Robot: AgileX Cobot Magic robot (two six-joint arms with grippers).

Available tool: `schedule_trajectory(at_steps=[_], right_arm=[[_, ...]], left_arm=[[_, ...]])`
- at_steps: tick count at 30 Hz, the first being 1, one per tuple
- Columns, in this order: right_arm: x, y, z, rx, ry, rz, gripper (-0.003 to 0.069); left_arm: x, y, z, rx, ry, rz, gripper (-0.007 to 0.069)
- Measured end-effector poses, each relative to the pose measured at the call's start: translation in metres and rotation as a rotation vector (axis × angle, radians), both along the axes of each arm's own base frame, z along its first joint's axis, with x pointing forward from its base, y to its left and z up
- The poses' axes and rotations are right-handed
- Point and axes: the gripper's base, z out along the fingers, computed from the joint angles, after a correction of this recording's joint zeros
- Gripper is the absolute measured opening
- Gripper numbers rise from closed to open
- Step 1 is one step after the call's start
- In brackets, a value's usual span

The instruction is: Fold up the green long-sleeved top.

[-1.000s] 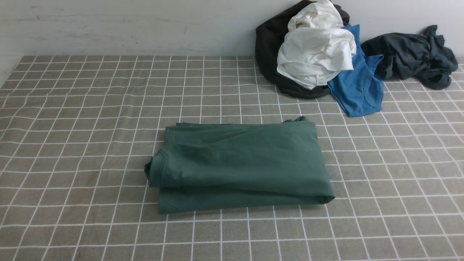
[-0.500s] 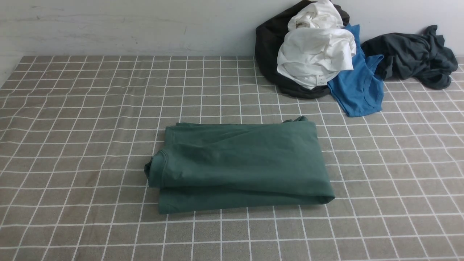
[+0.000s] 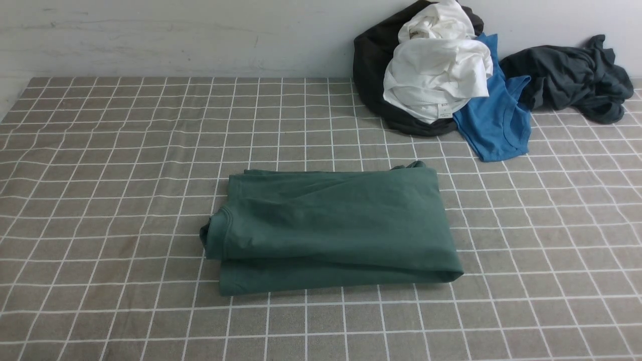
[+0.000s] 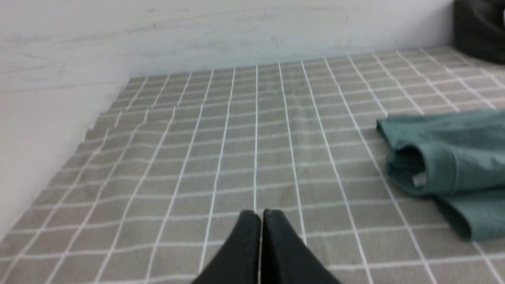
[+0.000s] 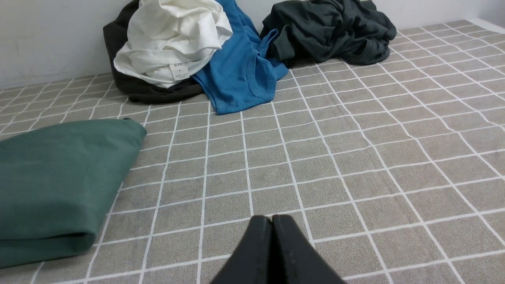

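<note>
The green long-sleeved top point(image 3: 331, 228) is lying folded into a tidy rectangle mid-table on the checked cloth point(image 3: 100, 200), unchanged over the past second. The left gripper point(image 4: 260, 215) and right gripper point(image 5: 272, 219) are hanging pinched together, gripping nothing, suggesting folding is finishing.

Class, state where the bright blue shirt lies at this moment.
In the front view the bright blue shirt lies at the far right of the table, against the wall, between the white garment and the dark charcoal-grey garment.
</note>
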Motion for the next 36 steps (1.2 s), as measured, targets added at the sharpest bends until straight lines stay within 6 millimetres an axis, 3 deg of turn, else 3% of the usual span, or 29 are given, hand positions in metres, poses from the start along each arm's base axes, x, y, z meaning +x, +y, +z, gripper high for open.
schedule_trajectory(at_steps=[3, 5, 36], right_arm=[[0.000, 0.000, 0.000, 0.000, 0.000, 0.000, -0.0014], [0.000, 0.000, 0.000, 0.000, 0.000, 0.000, -0.0014], [0.000, 0.000, 0.000, -0.001, 0.000, 0.000, -0.0014]], left_arm=[[0.001, 0.000, -0.018, -0.011, 0.061, 0.001, -0.0008], [0.001, 0.000, -0.020, -0.020, 0.077, 0.001, -0.0008], [0.001, 0.000, -0.020, -0.014, 0.084, -0.001, -0.0008]])
